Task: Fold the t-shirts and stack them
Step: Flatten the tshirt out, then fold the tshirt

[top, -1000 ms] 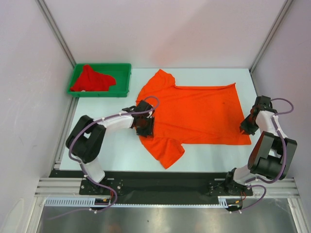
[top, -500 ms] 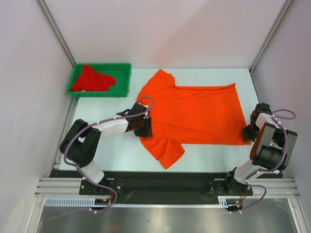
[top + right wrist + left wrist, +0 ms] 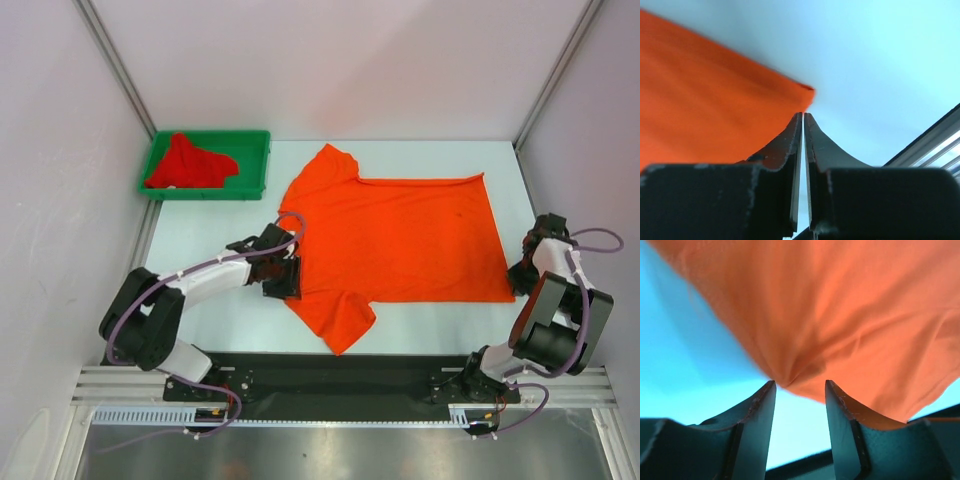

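left gripper (image 3: 800, 384) gaped at 9 o'clock edge of orange tee (image 3: 400, 235), right gripper (image 3: 803, 115) clenched, apparently empty, at its 4 o'clock corner; both needed cloth seated deep before lifting.

No text, label, brand, number or sign can be read anywhere in any of these views.

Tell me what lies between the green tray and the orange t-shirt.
Only a narrow strip of bare table separates the green tray from the orange t-shirt; nothing lies on that strip. The top view shows this.
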You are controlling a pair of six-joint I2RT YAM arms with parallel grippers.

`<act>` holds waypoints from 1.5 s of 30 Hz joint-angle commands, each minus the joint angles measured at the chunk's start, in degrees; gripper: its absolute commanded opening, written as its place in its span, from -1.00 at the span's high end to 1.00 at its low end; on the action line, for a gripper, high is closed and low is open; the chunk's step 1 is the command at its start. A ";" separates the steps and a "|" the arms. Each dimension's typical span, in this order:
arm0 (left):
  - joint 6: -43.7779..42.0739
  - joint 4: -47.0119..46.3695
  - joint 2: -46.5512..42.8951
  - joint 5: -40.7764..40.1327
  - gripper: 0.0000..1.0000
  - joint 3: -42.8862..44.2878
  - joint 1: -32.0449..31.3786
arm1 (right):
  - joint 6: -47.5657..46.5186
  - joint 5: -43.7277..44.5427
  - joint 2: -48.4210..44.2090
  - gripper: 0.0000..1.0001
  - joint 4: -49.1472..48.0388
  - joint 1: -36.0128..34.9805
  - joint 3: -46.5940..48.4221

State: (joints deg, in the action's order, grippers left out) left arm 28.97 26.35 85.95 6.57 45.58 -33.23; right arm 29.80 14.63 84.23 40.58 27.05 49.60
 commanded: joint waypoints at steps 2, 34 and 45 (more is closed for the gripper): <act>-3.48 7.58 -6.58 -2.87 -0.02 7.14 -0.52 | -2.03 -1.26 -3.54 0.73 3.10 -2.52 8.92; 45.47 -15.63 -21.36 4.95 0.01 -23.70 -3.77 | -6.60 -23.51 -12.86 -0.04 -0.85 -14.30 5.77; 49.60 -15.27 -15.03 -1.73 0.09 -22.29 -5.53 | -6.69 -22.54 -14.62 -0.04 0.20 -14.39 6.03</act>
State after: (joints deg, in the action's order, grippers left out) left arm 76.60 10.57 68.93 10.44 22.63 -38.33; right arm 23.73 -8.16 71.35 41.25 12.86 55.20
